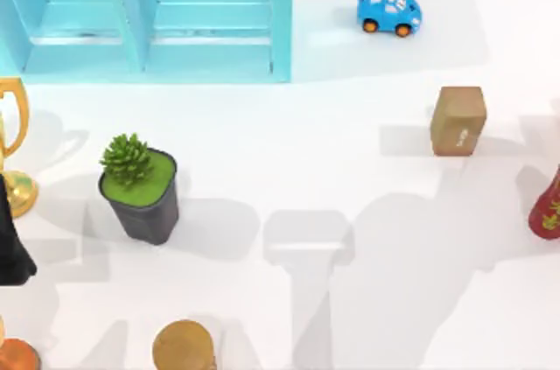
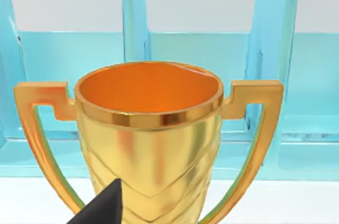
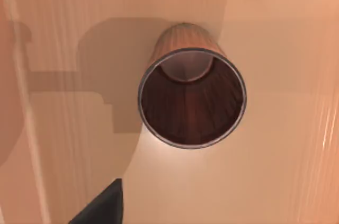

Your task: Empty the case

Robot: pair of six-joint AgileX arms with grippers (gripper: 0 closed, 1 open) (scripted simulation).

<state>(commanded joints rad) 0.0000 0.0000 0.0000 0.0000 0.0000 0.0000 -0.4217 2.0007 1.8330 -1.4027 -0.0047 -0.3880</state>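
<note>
The case (image 1: 280, 16) is a big turquoise unit at the back left, and both compartments look bare inside. A gold trophy (image 1: 10, 138) stands on the table at the left edge, in front of the case. My left gripper (image 1: 12, 243) is a dark shape just in front of the trophy. In the left wrist view the trophy (image 2: 148, 128) looms very close, with the case (image 2: 273, 49) behind it. The right wrist view looks straight down into a brown wooden cup (image 3: 190, 99), with a dark corner of my right gripper (image 3: 103, 207) beside it.
A blue toy car (image 1: 389, 11) sits right of the case. A tan block (image 1: 458, 120) stands at the right, a red bottle (image 1: 547, 208) at the right edge. A potted plant (image 1: 140, 186) stands left of centre. A brown cup (image 1: 184, 348) and an orange object (image 1: 17, 357) are at the front.
</note>
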